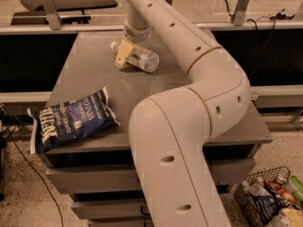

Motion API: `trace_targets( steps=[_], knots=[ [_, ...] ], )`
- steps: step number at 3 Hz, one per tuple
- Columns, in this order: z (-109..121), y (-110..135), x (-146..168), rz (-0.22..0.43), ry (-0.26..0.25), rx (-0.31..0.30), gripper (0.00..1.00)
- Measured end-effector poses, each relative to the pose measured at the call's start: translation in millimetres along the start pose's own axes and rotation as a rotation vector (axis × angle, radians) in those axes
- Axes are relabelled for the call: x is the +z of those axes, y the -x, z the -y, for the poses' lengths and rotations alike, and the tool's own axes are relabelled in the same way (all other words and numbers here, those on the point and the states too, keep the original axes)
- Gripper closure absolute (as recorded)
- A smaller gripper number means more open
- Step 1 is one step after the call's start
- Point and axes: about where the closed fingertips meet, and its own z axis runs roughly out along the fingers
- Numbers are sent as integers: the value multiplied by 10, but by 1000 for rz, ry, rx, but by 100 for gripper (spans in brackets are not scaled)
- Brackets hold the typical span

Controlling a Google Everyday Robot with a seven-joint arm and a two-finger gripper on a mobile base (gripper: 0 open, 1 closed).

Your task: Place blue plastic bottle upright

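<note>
The bottle (144, 60) lies on its side at the far end of the worktop (90, 77). The claw (123, 56) is at its neck; I cannot tell if it grips. Standing it up is not done yet.
</note>
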Motion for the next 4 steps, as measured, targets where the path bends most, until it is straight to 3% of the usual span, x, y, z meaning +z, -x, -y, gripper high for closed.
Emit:
trace_targets(
  steps=[1, 4],
  knots=[
    [-60, 86, -45, 18, 20, -18, 18],
    [-140, 260, -220, 61, 31, -67, 86]
  ],
)
